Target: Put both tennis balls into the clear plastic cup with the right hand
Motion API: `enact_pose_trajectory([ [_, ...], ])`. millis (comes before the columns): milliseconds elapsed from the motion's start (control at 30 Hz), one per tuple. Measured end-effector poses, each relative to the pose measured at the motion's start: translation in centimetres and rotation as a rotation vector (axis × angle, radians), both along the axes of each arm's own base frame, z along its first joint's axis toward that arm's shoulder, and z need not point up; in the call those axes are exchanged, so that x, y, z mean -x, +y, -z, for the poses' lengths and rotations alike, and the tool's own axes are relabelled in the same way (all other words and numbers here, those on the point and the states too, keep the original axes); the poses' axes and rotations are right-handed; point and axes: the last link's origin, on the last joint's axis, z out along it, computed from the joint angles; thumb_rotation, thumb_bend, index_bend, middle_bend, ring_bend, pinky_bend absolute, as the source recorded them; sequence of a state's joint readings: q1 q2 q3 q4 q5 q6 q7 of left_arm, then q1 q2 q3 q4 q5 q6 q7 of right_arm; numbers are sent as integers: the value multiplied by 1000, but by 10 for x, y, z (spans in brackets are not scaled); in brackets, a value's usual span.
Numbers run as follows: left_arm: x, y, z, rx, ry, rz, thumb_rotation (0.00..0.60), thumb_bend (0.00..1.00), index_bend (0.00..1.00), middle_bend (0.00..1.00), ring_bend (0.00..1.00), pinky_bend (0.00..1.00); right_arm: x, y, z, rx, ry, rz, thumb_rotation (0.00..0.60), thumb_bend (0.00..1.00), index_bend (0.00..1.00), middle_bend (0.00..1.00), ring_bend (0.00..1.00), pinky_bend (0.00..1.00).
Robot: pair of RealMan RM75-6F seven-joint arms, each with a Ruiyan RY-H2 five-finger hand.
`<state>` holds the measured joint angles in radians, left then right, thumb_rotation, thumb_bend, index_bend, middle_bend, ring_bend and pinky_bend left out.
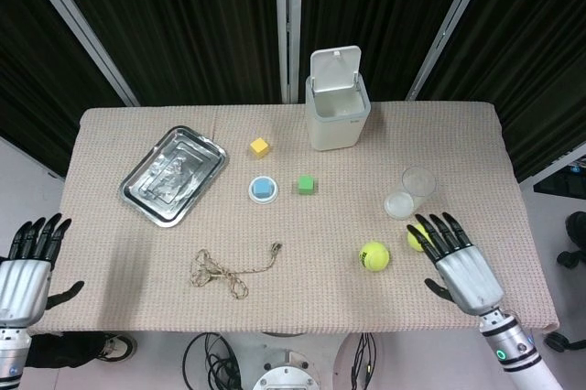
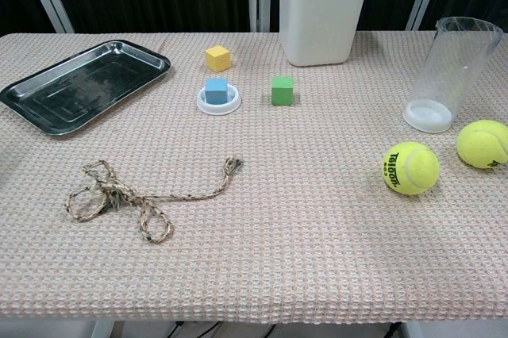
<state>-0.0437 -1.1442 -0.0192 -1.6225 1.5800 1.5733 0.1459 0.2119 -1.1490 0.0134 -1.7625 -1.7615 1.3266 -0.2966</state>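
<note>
Two yellow-green tennis balls lie on the right of the table: one [image 1: 374, 255] [image 2: 410, 168] nearer the middle, the other [image 1: 416, 238] [image 2: 482, 144] to its right, partly covered by my fingers in the head view. The clear plastic cup [image 1: 417, 184] [image 2: 456, 68] stands upright just behind them. My right hand [image 1: 460, 264] hovers open over the table's front right, fingers spread above the right ball, holding nothing. My left hand [image 1: 23, 264] is open off the table's front left corner. Neither hand shows in the chest view.
A white lidded bin [image 1: 336, 106] stands at the back centre. A metal tray [image 1: 172, 174] lies at the left. A yellow cube [image 1: 260, 146], a blue cube on a white disc [image 1: 263, 189], a green cube [image 1: 307, 185] and a knotted rope [image 1: 226, 270] occupy the middle.
</note>
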Motion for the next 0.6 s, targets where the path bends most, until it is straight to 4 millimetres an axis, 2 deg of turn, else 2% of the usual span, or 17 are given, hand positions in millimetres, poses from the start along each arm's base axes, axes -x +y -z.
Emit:
enact_pose_trajectory([
  [300, 1, -3, -1, -1, -6, 5, 600, 58, 43, 0, 0, 20, -22, -28, 64, -223, 62, -9, 600, 91, 0, 0, 0, 0],
  [600, 6, -4, -2, 2, -22, 1, 600, 59, 48, 0, 0, 20, -16, -41, 90, -259, 137, 50, 600, 127, 0, 1, 0, 12],
])
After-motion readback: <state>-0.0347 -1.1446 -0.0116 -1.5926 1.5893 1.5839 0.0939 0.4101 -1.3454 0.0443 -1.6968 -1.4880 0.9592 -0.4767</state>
